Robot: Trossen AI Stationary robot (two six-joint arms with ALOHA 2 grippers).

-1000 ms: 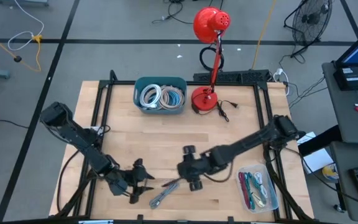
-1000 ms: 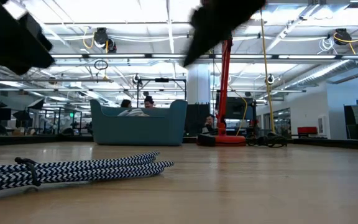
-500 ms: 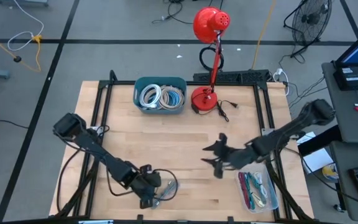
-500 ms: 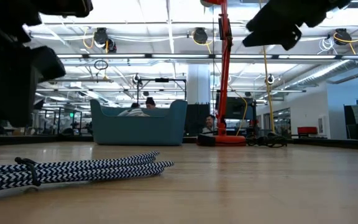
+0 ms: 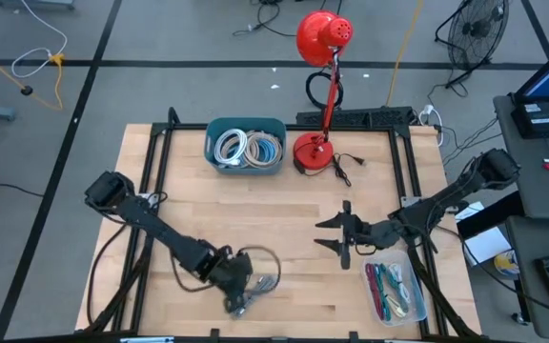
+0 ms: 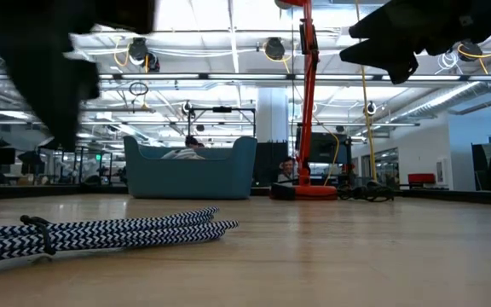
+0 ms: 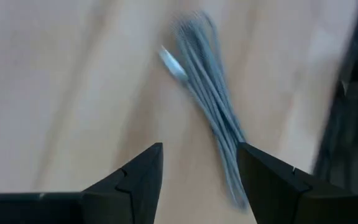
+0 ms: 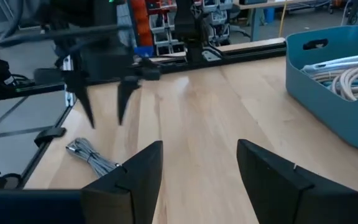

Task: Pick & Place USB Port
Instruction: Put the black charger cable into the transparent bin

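Two claws are both spread open and empty. Your left claw [image 5: 241,291] hangs low over the bundled USB cable [image 5: 255,286] at the lower centre of the high view, fingers straddling it, which reads as a line-up for the pick. In its wrist view the cable [image 7: 207,106] is a tight grey hank of thin cord with a bright metal plug at one end, lying flat on the pale wood-grain desk [image 5: 255,229]; the bundle runs lengthwise between the two dark fingers, so closing should catch it across its narrow width.

Your right claw [image 5: 336,233] waits at right centre, just above the clear tray of coloured cables [image 5: 394,291], well apart from the work. The blue bin of coiled white cables [image 5: 246,145] sits at upper centre beside the red desk lamp [image 5: 317,95], a likely drop point.
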